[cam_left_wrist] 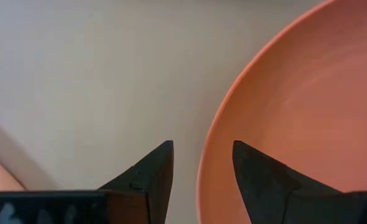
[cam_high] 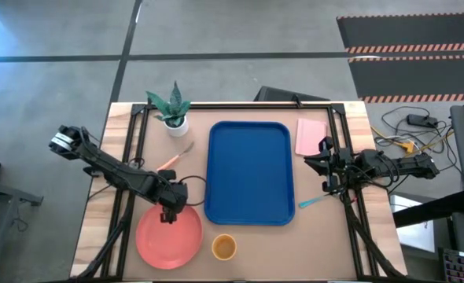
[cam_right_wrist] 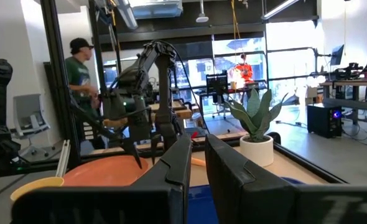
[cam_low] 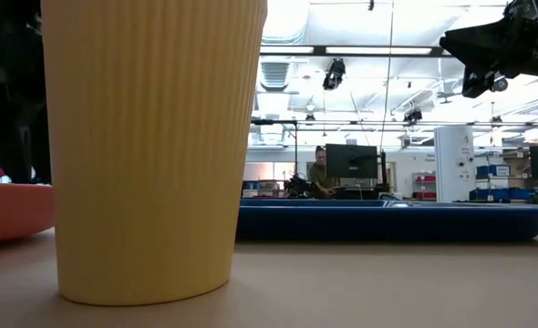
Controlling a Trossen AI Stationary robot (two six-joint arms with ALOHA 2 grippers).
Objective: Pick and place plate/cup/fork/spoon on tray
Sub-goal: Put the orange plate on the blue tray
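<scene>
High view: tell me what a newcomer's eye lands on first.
The big blue tray lies bare at mid-table. The left gripper sits at the far rim of the coral plate, fingers open astride its edge, with the yellow cup to the plate's right. The right gripper waits beyond the tray's right side.

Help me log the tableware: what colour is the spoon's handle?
Teal, light blue. The spoon shows best in the high view, lying just off the blue tray.

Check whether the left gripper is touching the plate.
Cannot tell. In the left wrist view the left gripper straddles the plate rim, open; contact is not plain.
</scene>
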